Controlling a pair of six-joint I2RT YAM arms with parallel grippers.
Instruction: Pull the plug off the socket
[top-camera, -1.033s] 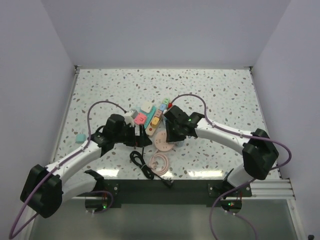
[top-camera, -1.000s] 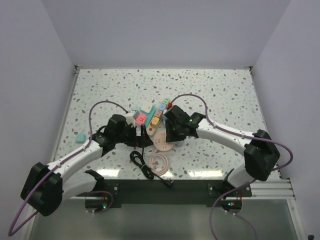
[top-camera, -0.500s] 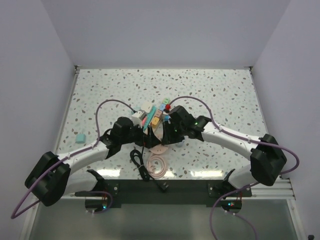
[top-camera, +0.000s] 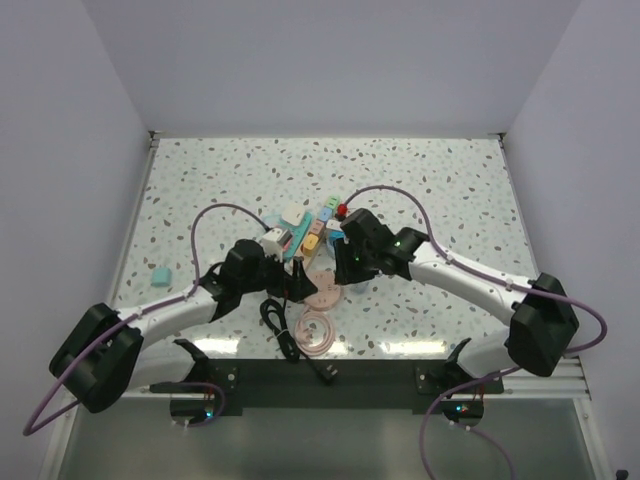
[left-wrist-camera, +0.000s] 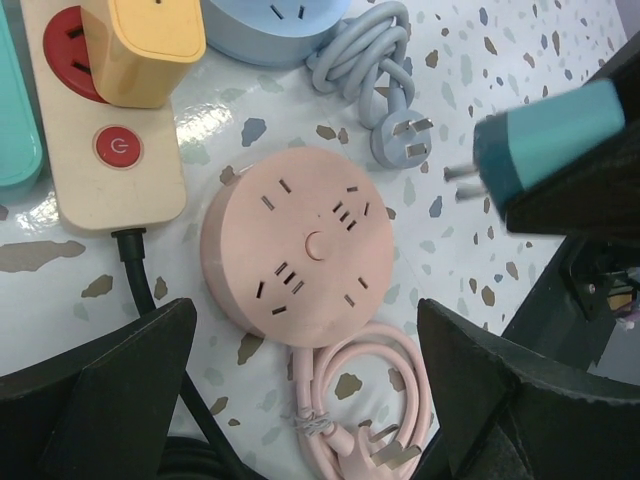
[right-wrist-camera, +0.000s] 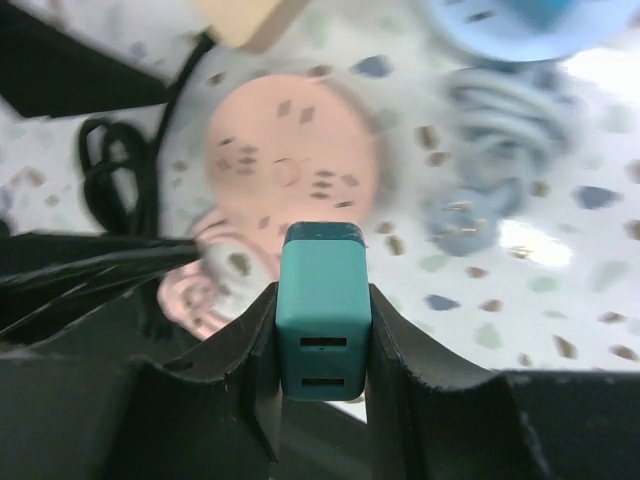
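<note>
Right gripper (right-wrist-camera: 322, 335) pinches the teal plug (left-wrist-camera: 560, 135), prongs free of the wooden socket (left-wrist-camera: 100, 185). Left gripper (left-wrist-camera: 310, 390) sits wide over the pink round power strip (left-wrist-camera: 300, 260), bare bench (left-wrist-camera: 450, 255) at 3 o'clock.

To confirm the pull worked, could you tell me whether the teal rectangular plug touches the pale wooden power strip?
Apart. The left wrist view shows the teal rectangular plug, prongs bare, far from the pale wooden power strip.
</note>
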